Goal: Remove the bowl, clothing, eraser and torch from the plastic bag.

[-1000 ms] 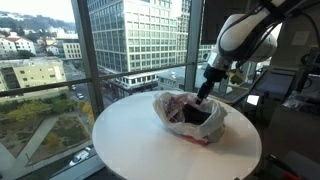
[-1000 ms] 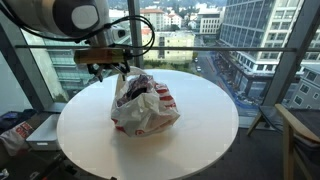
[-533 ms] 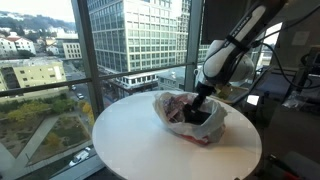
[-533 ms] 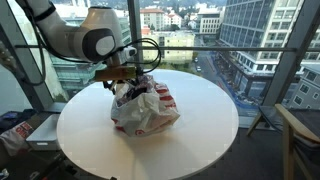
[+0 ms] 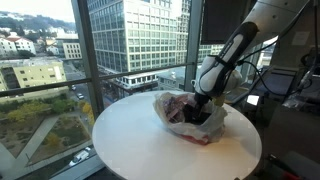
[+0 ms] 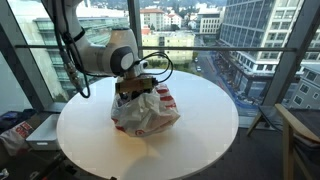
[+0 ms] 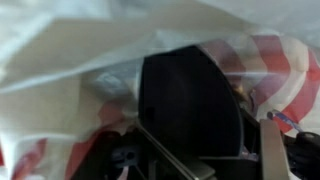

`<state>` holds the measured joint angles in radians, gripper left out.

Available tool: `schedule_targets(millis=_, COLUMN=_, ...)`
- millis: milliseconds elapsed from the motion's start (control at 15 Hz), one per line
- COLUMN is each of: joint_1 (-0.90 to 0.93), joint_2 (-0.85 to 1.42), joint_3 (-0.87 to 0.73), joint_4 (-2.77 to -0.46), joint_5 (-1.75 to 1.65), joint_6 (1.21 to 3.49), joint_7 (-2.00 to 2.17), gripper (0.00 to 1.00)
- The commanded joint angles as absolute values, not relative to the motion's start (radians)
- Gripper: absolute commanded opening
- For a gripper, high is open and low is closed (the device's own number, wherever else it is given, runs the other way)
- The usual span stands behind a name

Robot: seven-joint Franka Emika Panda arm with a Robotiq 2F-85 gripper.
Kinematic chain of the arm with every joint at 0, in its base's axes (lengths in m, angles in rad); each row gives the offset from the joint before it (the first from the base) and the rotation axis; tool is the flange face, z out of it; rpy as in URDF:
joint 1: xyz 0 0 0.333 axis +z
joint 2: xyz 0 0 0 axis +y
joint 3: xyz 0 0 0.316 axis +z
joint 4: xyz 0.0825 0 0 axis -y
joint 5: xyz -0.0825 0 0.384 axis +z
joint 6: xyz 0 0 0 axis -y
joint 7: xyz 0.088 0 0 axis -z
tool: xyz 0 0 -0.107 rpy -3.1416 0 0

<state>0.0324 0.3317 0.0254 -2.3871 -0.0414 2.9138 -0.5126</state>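
Note:
A white plastic bag with red print (image 5: 178, 112) lies crumpled on the round white table (image 5: 130, 145); it also shows in an exterior view (image 6: 150, 112). My gripper (image 5: 204, 108) has reached down into the bag's open mouth, and its fingers are hidden by the plastic in only one exterior view (image 6: 135, 90). In the wrist view a dark rounded thing, probably the bowl (image 7: 190, 100), sits between my spread fingers (image 7: 210, 160), with bag plastic (image 7: 60, 90) all around. The clothing, eraser and torch cannot be made out.
The table (image 6: 210, 125) stands against floor-to-ceiling windows. A wooden chair (image 6: 300, 135) is beside it, and a cluttered desk (image 5: 290, 85) stands behind the arm. A bag lies on the floor (image 6: 14, 131).
The arm has lowered and folded down, and the gripper has gone from above the bag's mouth to inside it. The bag has not moved.

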Motion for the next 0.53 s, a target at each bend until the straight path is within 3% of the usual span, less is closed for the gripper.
schedule_targets(millis=0, joint_1=-0.041, joint_2=0.358, joint_3=0.084, joint_4=-2.358, joint_5=-0.082, joint_6=2.896, joint_7=-0.513, gripper=0.51)
schedule_targets(millis=400, joint_1=-0.272, joint_2=0.236, joint_3=0.376, joint_4=-2.4, joint_5=0.217, joint_6=2.745, joint_7=-0.66, gripper=0.06)
schedule_targets(millis=467, joint_1=-0.292, joint_2=0.208, joint_3=0.402, joint_4=-2.387, joint_5=0.298, joint_6=2.671, joint_7=-0.693, gripper=0.04)
